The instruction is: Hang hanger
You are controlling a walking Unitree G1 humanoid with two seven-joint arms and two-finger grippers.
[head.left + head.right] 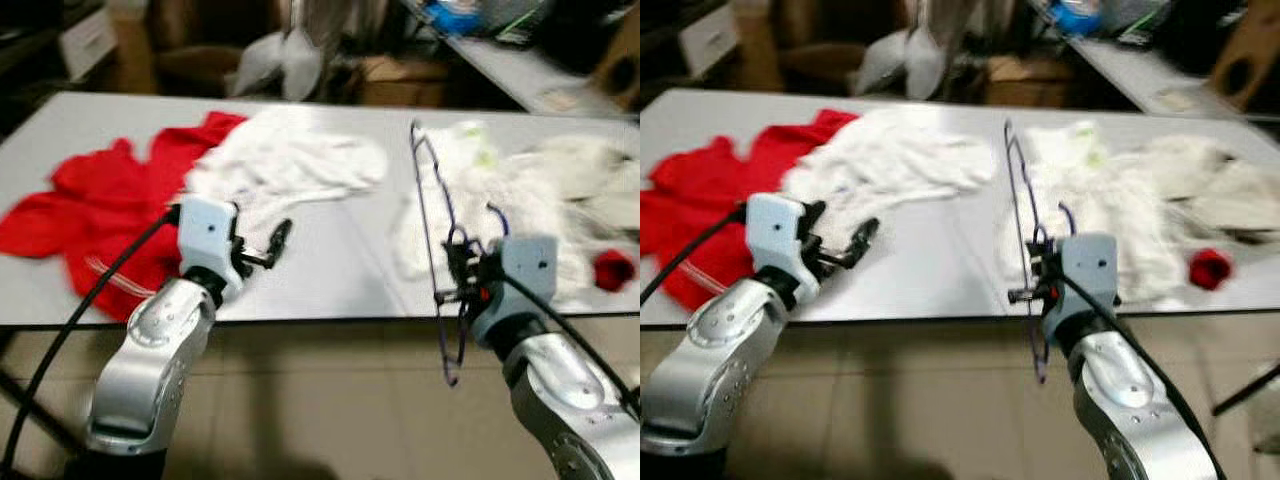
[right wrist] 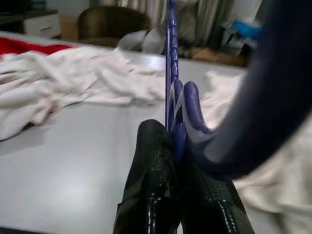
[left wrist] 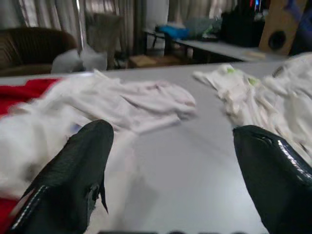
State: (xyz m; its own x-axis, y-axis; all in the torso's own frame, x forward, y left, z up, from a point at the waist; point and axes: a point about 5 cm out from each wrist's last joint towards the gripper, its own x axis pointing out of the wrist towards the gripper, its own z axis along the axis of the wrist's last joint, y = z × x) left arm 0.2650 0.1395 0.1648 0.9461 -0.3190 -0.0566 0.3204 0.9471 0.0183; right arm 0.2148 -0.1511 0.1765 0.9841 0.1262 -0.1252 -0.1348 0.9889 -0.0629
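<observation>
**Hanger pinched at the table edge, nothing to hang it on yet**

Right now the right gripper (image 1: 468,272) has its black fingers pressed together on the blue wire hanger (image 1: 432,215), and the right wrist view confirms the pinch: the wire runs straight up out of the closed fingertips (image 2: 155,161). The hanger stands on edge, its far end out over the grey table (image 1: 330,270) toward 12 o'clock, its near end dipping below the table's front edge toward 6.

Over at 9 o'clock from it, the left gripper (image 1: 262,248) hovers at the table's near edge with fingers spread wide and nothing between them. Beyond it lie a white garment (image 1: 290,165) and, further toward 9, a red garment (image 1: 95,205); a heap of white clothes (image 1: 520,195) sits at 1 o'clock from the hanger.

The risks, as I read them: that grip looks thin, wire between two pads, so the hanger could swivel or slip on any quick swing. Its lower end could catch the table edge on the lift. The upper end is close to the white heap and might snag cloth and drag it along. No rail is visible from here.
</observation>
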